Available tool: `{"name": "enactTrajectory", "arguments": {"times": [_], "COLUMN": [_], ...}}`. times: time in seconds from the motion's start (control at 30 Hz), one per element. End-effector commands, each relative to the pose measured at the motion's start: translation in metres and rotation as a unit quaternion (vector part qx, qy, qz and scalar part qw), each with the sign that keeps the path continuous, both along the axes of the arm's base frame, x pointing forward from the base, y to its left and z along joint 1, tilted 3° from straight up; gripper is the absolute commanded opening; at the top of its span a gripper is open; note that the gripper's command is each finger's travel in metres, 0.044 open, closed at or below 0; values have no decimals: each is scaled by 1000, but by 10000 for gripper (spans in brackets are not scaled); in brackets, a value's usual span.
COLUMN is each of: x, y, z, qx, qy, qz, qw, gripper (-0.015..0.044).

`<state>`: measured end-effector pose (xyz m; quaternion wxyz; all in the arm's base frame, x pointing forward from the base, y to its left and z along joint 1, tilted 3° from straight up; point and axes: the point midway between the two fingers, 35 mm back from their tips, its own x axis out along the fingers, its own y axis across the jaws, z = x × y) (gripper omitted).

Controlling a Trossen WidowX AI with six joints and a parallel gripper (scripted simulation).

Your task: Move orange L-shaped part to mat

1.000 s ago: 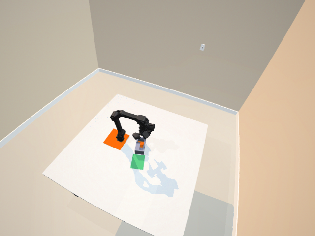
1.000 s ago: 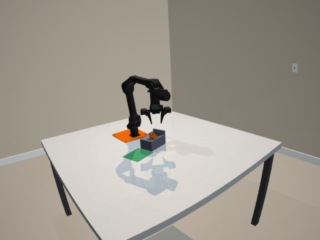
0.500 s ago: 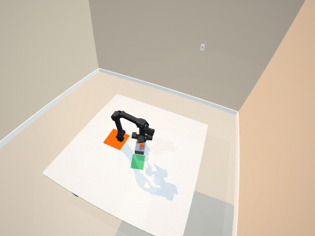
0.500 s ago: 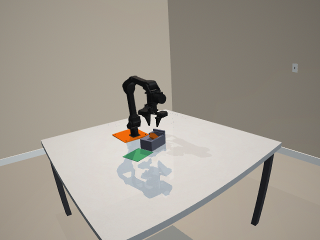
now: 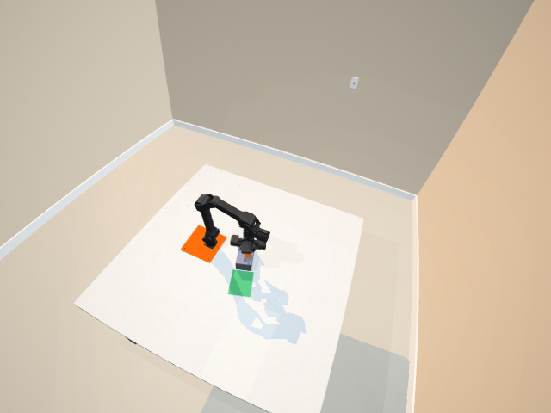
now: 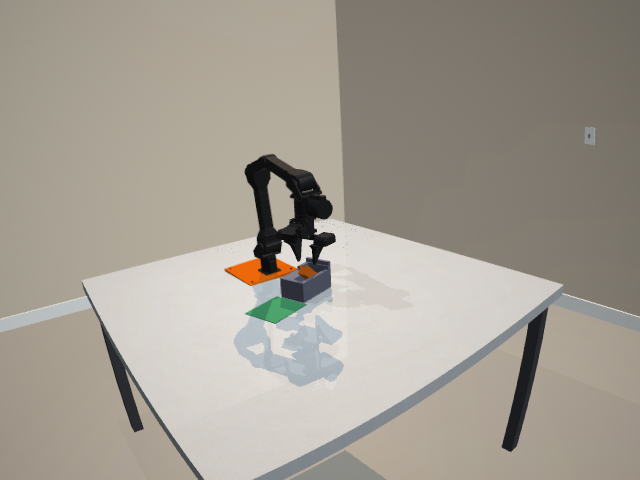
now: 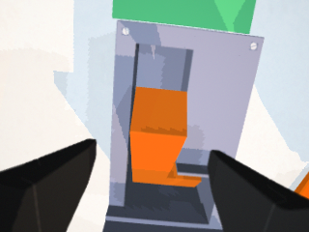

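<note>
The orange L-shaped part sits tipped in the pocket of the grey tray. Its end toward the mat is raised, and its L-shaped end is low in the pocket, away from the mat. The green mat lies flat beside the tray with nothing on it. My gripper is open and empty above the tray. In the wrist view its fingers stand apart, one to each side of the part. The top view hides the fingertips.
The arm stands on an orange base plate near the tray. Two screw heads show on the tray's mat-side rim in the wrist view. The tray has a raised wall at the end away from the mat.
</note>
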<state>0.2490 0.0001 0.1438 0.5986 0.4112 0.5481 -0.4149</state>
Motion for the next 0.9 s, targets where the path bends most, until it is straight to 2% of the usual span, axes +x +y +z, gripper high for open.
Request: {"name": "enactTrajectory", "arguments": {"times": [0.0, 0.73, 0.87], "x": [0, 1, 1], "y": [0, -2, -2], "z": [-7, -40, -37], "qx": [0, 0, 0], "qy": [2, 2, 1], "qz": [-2, -2, -4], "qw": [1000, 1000, 1000], "gripper": [280, 280, 175]}}
